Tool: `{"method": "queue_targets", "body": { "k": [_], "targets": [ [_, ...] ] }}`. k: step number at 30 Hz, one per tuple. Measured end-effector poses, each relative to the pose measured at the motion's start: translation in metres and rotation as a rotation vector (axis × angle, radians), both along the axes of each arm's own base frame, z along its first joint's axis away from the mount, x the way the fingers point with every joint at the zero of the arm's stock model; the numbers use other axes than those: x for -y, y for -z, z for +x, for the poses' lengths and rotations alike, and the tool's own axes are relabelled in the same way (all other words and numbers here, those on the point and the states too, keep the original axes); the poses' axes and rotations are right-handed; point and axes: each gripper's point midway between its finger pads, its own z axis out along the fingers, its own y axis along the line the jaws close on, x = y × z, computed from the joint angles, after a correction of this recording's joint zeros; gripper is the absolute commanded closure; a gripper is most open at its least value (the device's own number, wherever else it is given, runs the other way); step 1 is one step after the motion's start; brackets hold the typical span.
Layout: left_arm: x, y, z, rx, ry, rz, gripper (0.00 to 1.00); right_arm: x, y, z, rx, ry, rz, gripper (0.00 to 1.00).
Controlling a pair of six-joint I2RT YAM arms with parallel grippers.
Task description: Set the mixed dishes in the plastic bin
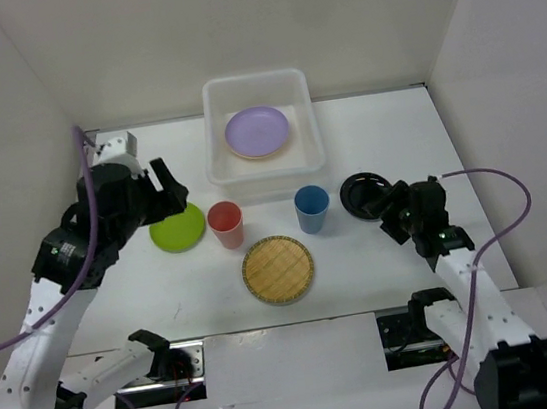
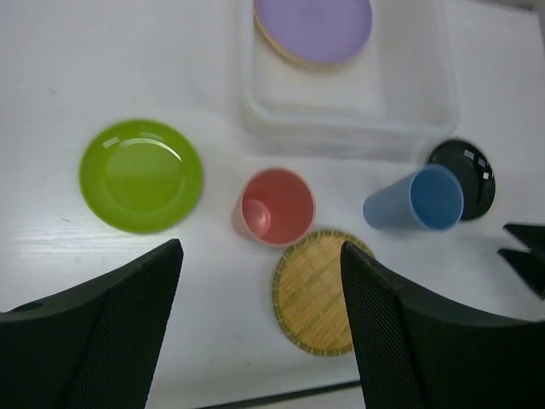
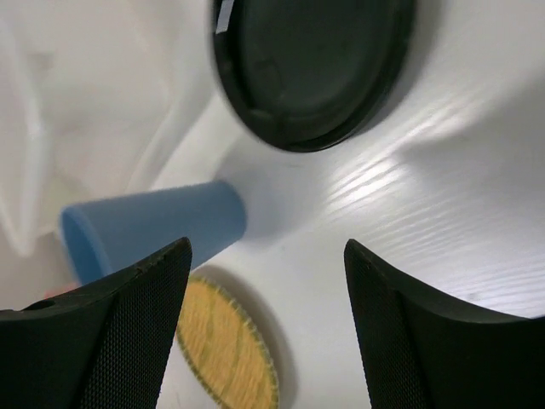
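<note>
Inside plastic bin, lilac plate being carried; lime green plate, red cup, blue cup, woven plate, black plate being borne by surface. Left claw, right claw being held spread, empty.

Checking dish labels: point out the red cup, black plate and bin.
red cup (image 1: pixel 225 218), top view, its open mouth
black plate (image 3: pixel 311 60), right wrist view, middle of its face
bin (image 1: pixel 253 79), top view, far rim
</note>
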Motion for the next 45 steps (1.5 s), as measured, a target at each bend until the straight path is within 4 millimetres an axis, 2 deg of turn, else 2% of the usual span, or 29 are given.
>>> {"method": "queue_targets", "body": {
  "k": [3,5,7,9,12,16,23,30,35,38,43,45],
  "targets": [
    [0.014,0.052,-0.011,-0.109,0.071,-0.019,0.18,-0.018,-0.024,-0.008,0.111,-0.076,0.028,0.23],
    [0.021,0.082,-0.024,-0.169,0.114,-0.053,0.18,-0.036,-0.034,-0.016,0.151,-0.148,0.054,0.23],
    [0.024,0.106,-0.038,-0.220,0.138,-0.081,0.18,-0.050,-0.034,-0.025,0.162,-0.202,0.078,0.23],
    [0.026,0.117,-0.050,-0.242,0.155,-0.112,0.18,-0.059,-0.025,-0.034,0.142,-0.240,0.096,0.23],
    [0.029,0.113,-0.055,-0.227,0.174,-0.145,0.18,-0.067,-0.004,-0.047,0.087,-0.285,0.116,0.30],
    [0.035,0.109,-0.051,-0.216,0.184,-0.174,0.18,-0.081,0.018,-0.065,0.015,-0.369,0.135,0.31],
    [0.041,0.118,-0.043,-0.253,0.185,-0.165,0.18,-0.117,0.029,-0.089,-0.012,-0.549,0.151,0.33],
    [0.041,0.115,-0.041,-0.243,0.187,-0.169,0.18,-0.152,0.049,-0.125,-0.057,-0.646,0.200,0.34],
    [0.041,0.112,-0.041,-0.236,0.188,-0.172,0.18,-0.166,0.066,-0.132,-0.108,-0.640,0.189,0.34],
    [0.042,0.106,-0.040,-0.224,0.190,-0.176,0.18,-0.180,0.071,-0.130,-0.138,-0.635,0.173,0.40],
    [0.039,0.097,-0.040,-0.206,0.179,-0.173,0.18,-0.217,0.072,-0.118,-0.158,-0.617,0.157,0.46],
    [0.037,0.093,-0.040,-0.197,0.170,-0.168,0.18,-0.224,0.073,-0.118,-0.159,-0.605,0.152,0.51]
  ]
}}
